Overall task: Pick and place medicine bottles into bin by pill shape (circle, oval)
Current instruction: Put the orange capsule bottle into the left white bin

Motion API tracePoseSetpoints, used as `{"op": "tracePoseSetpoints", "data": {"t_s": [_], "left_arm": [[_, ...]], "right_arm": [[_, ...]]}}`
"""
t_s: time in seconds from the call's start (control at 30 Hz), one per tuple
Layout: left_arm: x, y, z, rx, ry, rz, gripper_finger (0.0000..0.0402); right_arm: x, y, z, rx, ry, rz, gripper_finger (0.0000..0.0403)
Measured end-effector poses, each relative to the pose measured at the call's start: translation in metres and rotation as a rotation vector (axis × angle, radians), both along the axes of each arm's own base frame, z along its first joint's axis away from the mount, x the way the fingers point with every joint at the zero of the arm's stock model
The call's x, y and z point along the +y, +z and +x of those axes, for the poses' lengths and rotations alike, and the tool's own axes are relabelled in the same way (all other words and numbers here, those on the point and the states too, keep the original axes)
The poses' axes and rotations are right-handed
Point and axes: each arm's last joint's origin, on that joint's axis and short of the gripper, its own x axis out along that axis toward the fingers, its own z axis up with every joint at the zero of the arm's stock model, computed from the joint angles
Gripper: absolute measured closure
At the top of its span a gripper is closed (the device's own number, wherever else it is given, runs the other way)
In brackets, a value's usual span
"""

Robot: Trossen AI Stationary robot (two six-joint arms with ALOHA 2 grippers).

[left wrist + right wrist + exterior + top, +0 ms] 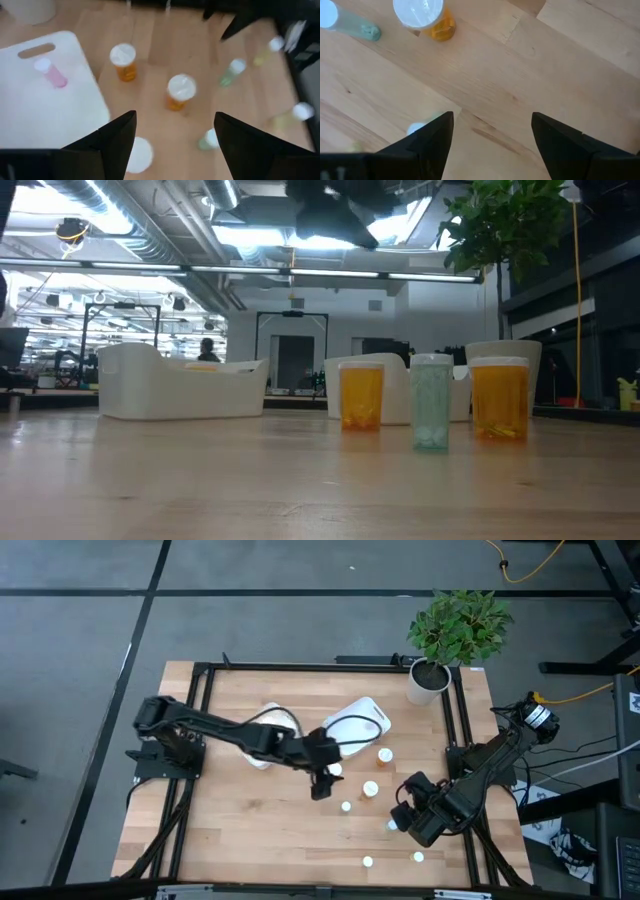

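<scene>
Several small bottles with pale caps stand on the wooden table (250,830). There are orange ones (385,754) (370,788) and pale ones (346,806) (367,862) (418,857). My left gripper (322,785) is open mid-table, above the bottles. In the left wrist view (175,120) a white cap (137,154) shows beside one finger, with two orange bottles (123,61) (180,91) beyond. My right gripper (405,820) is open over the table's near right. A pale bottle (392,826) stands next to it, and its cap (416,129) shows beside one finger. A pink bottle (50,72) lies in a white tray (45,110).
Two white trays (355,725) (272,730) stand at the far middle of the table, the left one partly under my left arm. A white pot with a green plant (428,680) stands at the far right corner. In the low view, two orange bottles (361,395) (498,398) flank a pale green one (431,402).
</scene>
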Motion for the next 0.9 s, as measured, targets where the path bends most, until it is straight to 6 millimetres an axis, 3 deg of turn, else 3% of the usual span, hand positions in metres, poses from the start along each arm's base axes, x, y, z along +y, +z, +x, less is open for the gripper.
{"op": "tracePoseSetpoints", "data": {"t_s": [0.23, 0.63, 0.9], "left_arm": [[0.003, -0.010, 0.020, 0.069, -0.030, 0.058, 0.0140], [0.000, -0.019, 0.019, 0.131, -0.158, 0.093, 0.0132], [0.004, -0.016, 0.019, 0.116, -0.079, 0.168, 0.0135]], "right_arm": [[0.000, 0.000, 0.000, 0.001, 0.001, 0.002, 0.0133], [0.000, 0.000, 0.000, -0.003, 0.001, 0.004, 0.0133], [0.000, 0.000, 0.000, -0.005, 0.001, 0.004, 0.0133]]}}
